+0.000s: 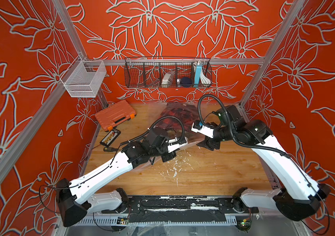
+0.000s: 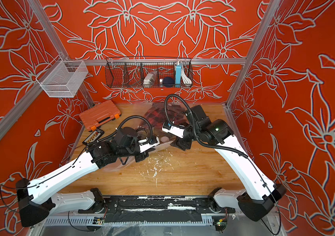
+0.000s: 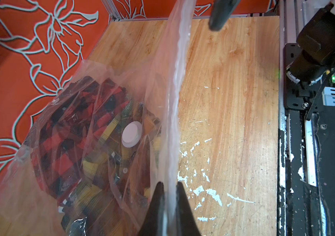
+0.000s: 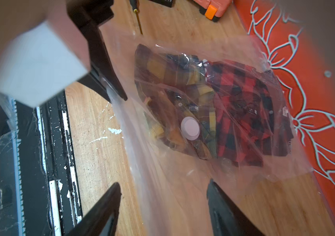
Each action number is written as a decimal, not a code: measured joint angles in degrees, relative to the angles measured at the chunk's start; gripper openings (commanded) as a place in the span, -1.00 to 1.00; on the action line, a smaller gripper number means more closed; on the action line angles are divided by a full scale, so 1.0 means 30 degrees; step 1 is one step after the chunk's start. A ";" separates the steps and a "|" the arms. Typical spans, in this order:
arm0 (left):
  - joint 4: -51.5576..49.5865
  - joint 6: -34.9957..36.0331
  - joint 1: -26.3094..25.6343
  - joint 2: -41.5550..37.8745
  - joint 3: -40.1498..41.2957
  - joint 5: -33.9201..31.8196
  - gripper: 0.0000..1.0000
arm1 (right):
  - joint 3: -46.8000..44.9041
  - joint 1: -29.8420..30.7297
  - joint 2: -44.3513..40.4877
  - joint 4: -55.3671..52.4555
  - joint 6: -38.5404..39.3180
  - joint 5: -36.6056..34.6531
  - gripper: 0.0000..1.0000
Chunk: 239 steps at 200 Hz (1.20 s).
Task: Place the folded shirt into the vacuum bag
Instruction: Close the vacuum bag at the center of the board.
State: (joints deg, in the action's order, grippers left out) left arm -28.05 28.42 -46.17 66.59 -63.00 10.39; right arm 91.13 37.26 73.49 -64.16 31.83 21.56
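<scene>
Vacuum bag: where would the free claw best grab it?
Likely the raised edge of the bag, beside the left gripper pinching it. That thin strip stands off the table, so the open right gripper can straddle it from above; the shirt bulge looks too thick.

The vacuum bag [image 4: 254, 167] is clear, crinkled plastic lying toward the back of the bench [image 4: 93, 126], close to the far wall. The folded shirt [image 4: 244, 106] sits inside it as a rumpled plaid bundle, red-and-black on one side and yellow-and-green on the other. The bag's round white valve cap [image 4: 190, 128] rests on top of the cloth. The bag's near edge [image 3: 174, 81] rises off the wood in a taut ridge.
</scene>
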 measured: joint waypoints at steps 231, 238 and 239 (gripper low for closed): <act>-0.0262 -0.3869 -0.0248 0.0896 -0.0583 -0.1399 -0.91 | -0.5231 0.0656 -0.1931 0.4648 -0.1545 -0.2732 -1.00; -0.0306 -0.4000 -0.0262 0.0991 -0.0699 -0.1377 -0.88 | -0.5297 0.0576 -0.2033 0.4743 -0.1574 -0.2747 -1.00; -0.0321 -0.4007 -0.0262 0.1005 -0.0714 -0.1377 -0.88 | -0.5304 0.0568 -0.2040 0.4750 -0.1574 -0.2747 -1.00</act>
State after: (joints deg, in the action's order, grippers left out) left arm -29.02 16.40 -46.96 69.60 -65.14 6.26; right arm 75.22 38.96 67.37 -49.91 27.11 13.32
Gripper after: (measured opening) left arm 0.081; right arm 0.054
